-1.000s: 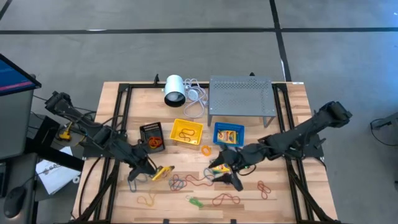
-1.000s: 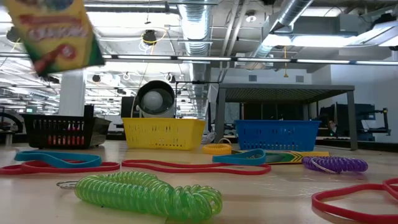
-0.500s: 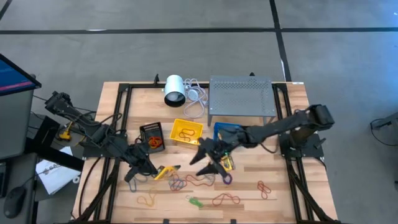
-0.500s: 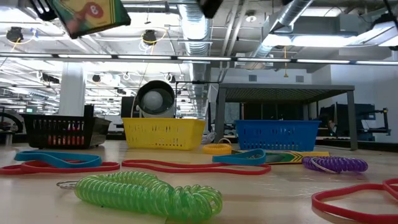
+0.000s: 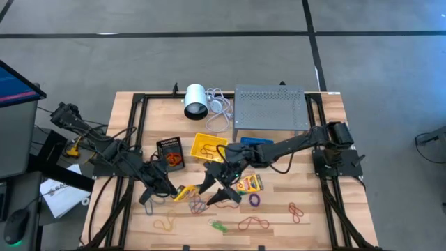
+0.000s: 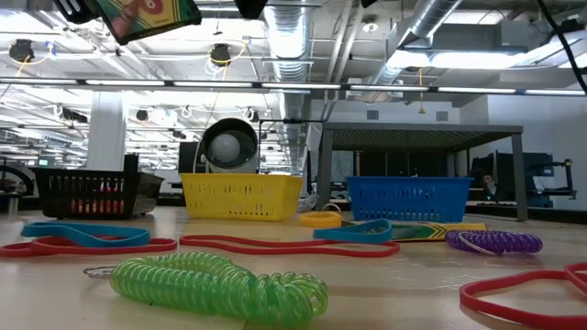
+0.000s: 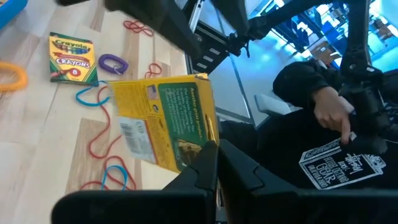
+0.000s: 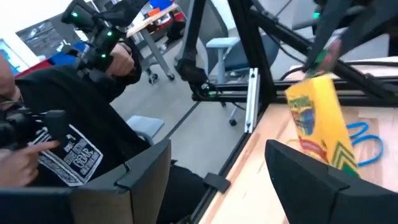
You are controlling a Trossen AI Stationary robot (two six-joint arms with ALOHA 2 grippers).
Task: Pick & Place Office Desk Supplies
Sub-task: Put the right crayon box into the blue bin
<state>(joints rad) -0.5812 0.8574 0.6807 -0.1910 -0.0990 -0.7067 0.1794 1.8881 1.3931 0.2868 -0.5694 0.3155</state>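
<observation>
My left gripper (image 5: 174, 192) is shut on a yellow-and-green crayon box (image 5: 184, 191), which shows high up in the low view (image 6: 147, 13). My right gripper (image 5: 216, 189) hangs open just right of that box, and its wide-spread fingers (image 8: 217, 186) face the box (image 8: 318, 121) without touching it. A second crayon box (image 5: 248, 183) lies flat on the table behind the right gripper. Rubber-band loops (image 5: 252, 223), a green coil (image 5: 219, 226) and a purple ring (image 5: 254, 200) lie on the near half of the table. My left gripper pinches the crayon box between its two fingers at one end (image 7: 200, 149), coming from the table's left and slanting down. The box is lifted clear of the table and tilted. It sticks out beyond the fingertips, barcode side toward the wrist camera.
A black tray (image 5: 170, 150), a yellow tray (image 5: 209, 148) and a blue tray (image 5: 256, 141) sit mid-table, the blue one partly under my right arm. Behind them stand a white cylinder (image 5: 194, 100) and a grey rack (image 5: 270, 108). A person in black (image 7: 323, 149) is at the table's near side.
My right gripper has swept toward the table's left edge, away from the crayon box lying on the table and up to the left gripper's box. My left gripper has raised its crayon box a little and tipped it.
</observation>
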